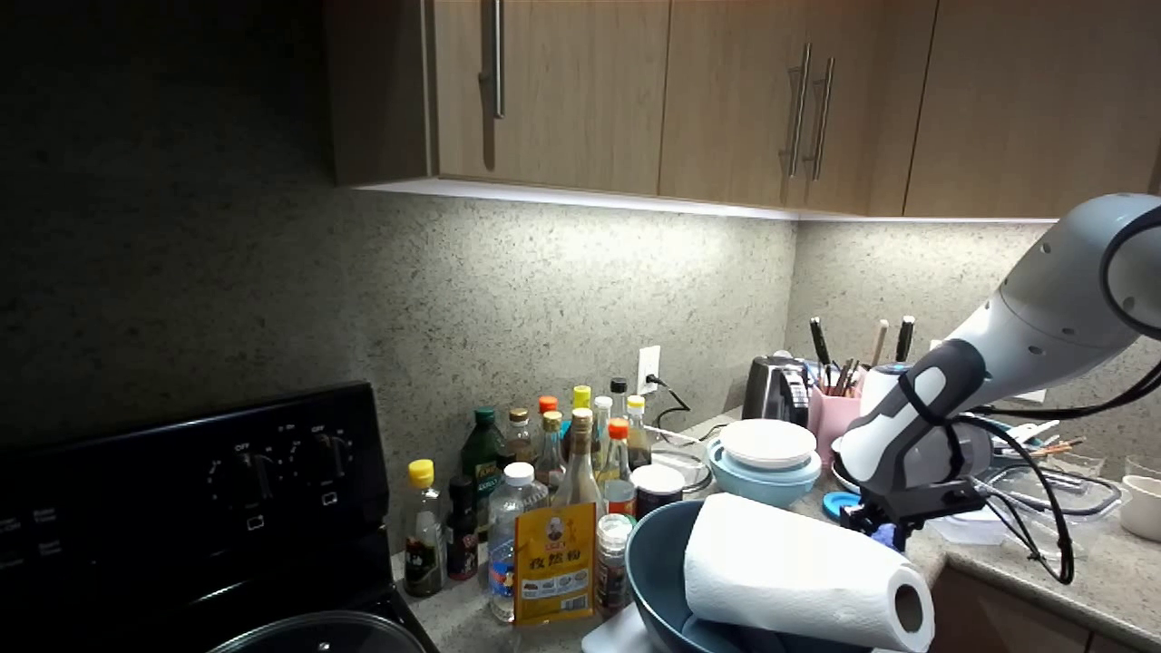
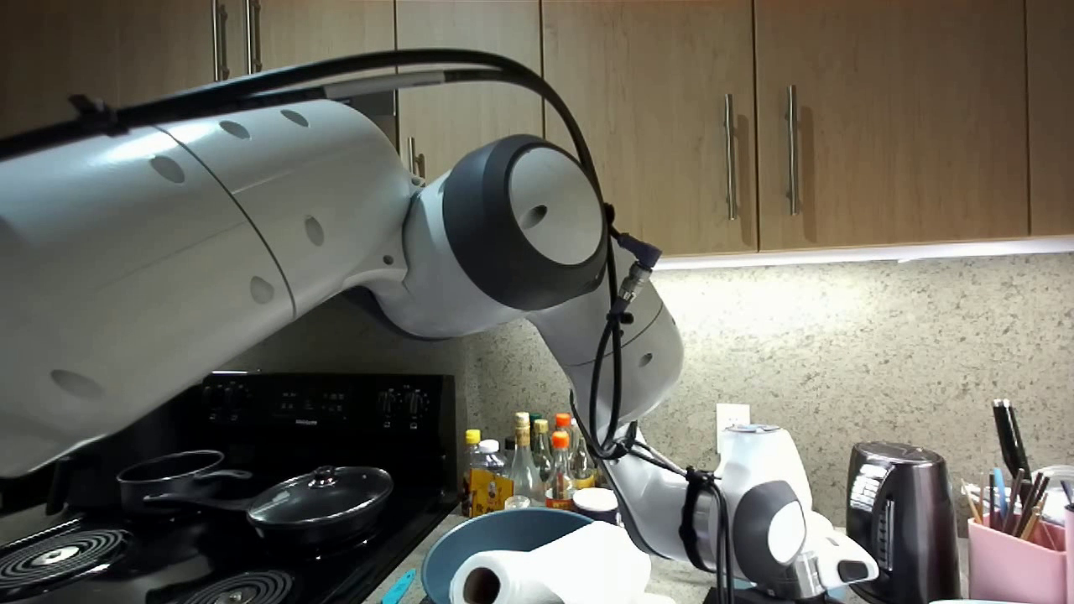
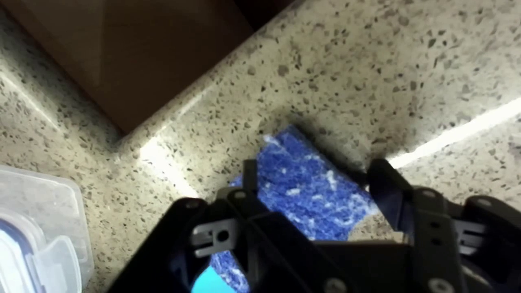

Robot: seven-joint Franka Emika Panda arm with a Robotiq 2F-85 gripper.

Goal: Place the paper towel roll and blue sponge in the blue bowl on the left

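The paper towel roll (image 1: 798,573) lies tilted in the large blue bowl (image 1: 655,564), one end sticking out over the rim. Both also show in an exterior view, the roll (image 2: 579,564) in front of the bowl (image 2: 495,532). The blue sponge (image 3: 301,187) is blue with white flecks and lies on the counter right of the bowl. My gripper (image 3: 315,175) is open over it, fingers apart on either side. The left finger covers part of the sponge; the right finger is close to its corner. In an exterior view a bit of the sponge (image 1: 884,535) shows under the gripper (image 1: 876,524).
Pale stacked bowls (image 1: 766,462) and a round blue lid (image 1: 841,504) stand behind the gripper. Bottles (image 1: 580,453) crowd left of the bowl. A clear container (image 3: 44,228) is beside the sponge. The counter edge (image 3: 187,101) turns a corner close by. A kettle (image 2: 902,512) stands near the wall.
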